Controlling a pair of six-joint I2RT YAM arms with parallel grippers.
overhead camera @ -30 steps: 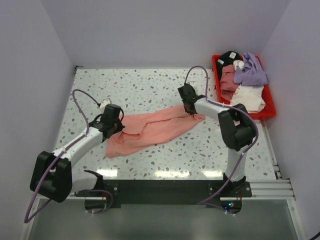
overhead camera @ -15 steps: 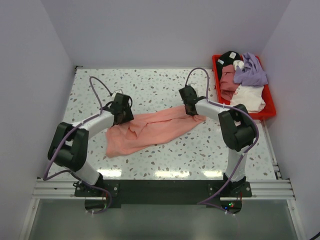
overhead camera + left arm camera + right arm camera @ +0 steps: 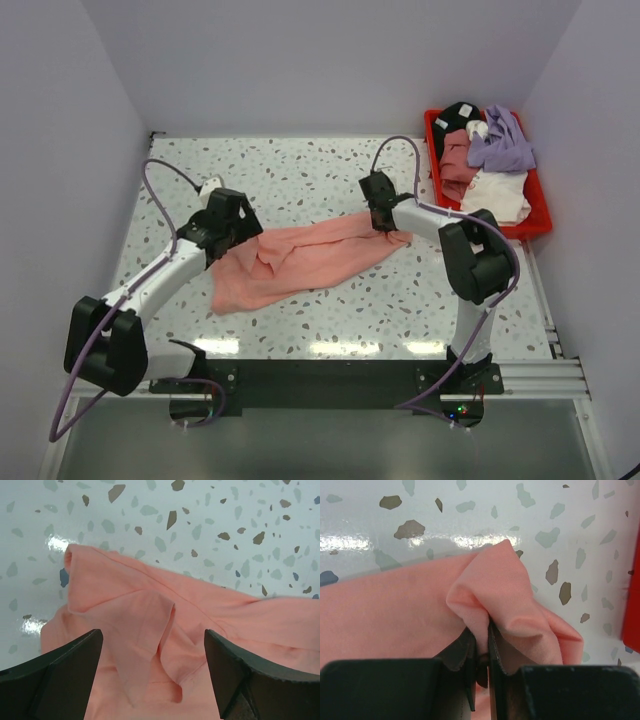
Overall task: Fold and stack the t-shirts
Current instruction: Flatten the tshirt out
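Spreading looks to be the step in hand. The pink shirt (image 3: 310, 262) lies bunched in the middle of the tabletop (image 3: 300, 180), drawn into a long strip from left to right and not yet flat. The right gripper (image 3: 481, 640) is clamped on a pinch of cloth at the right end of the shirt. The left gripper (image 3: 152, 640) hangs over the left end with its jaws wide apart and nothing between them. Below it I see a corner (image 3: 72, 560) with a seamed edge and a loose flap (image 3: 150, 625).

To do this well, I would take the outer corner, not the flap, and only one layer if possible. Then both ends should be pulled apart gently, so that the wrinkles go out without dragging the shirt. The other shirts (image 3: 497, 150) wait in the red bin (image 3: 522, 233) at the far right.
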